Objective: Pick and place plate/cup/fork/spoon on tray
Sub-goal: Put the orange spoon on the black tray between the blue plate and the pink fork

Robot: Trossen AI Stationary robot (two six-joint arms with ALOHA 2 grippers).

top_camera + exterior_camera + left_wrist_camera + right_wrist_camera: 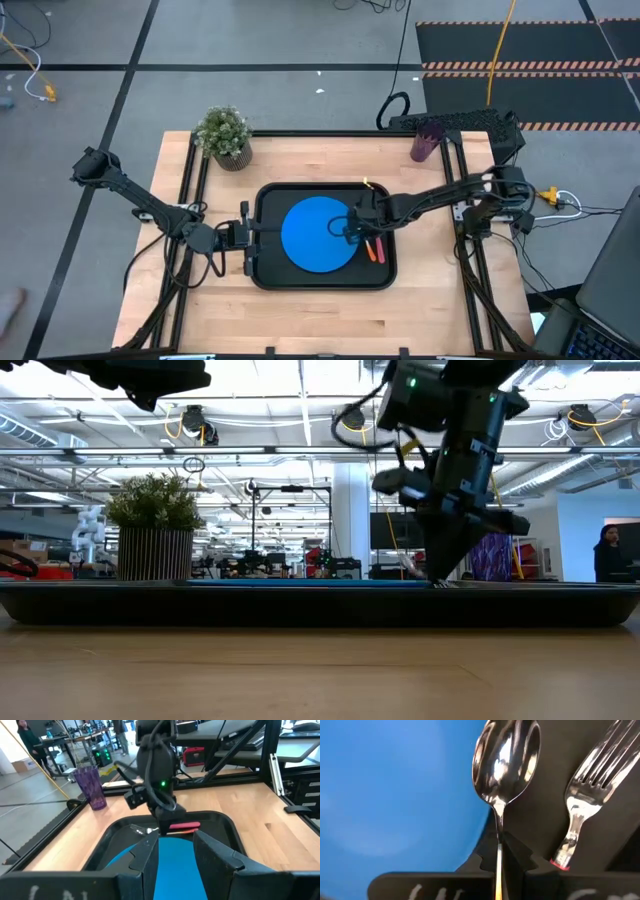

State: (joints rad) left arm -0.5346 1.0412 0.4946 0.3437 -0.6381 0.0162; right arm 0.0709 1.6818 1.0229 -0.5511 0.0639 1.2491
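The black tray [272,275] lies mid-table with the blue plate [315,234] on it. My right gripper [357,228] is low over the tray's right part, shut on the spoon [507,760]. The spoon's orange handle [381,253] lies beside the fork's red-pink handle [370,246]. The fork [587,795] lies flat on the tray floor, right of the plate. My left gripper [177,855] is open and empty at the tray's left rim [250,238]. The purple cup [425,143] stands on the table's far right part. My right gripper pinches the spoon's thin metal neck [498,851] between its two fingers, just ahead of the orange handle. The fingers come from above, pointing down, and lie across the spoon. The spoon lies about level, its bowl by the plate's right rim [482,827]; whether it rests on the tray, I cannot tell.
A potted green plant [224,135] stands at the table's far left. Bare wood lies near the front edge [320,320] and to either side of the tray. A person [607,555] stands in the room beyond the table.
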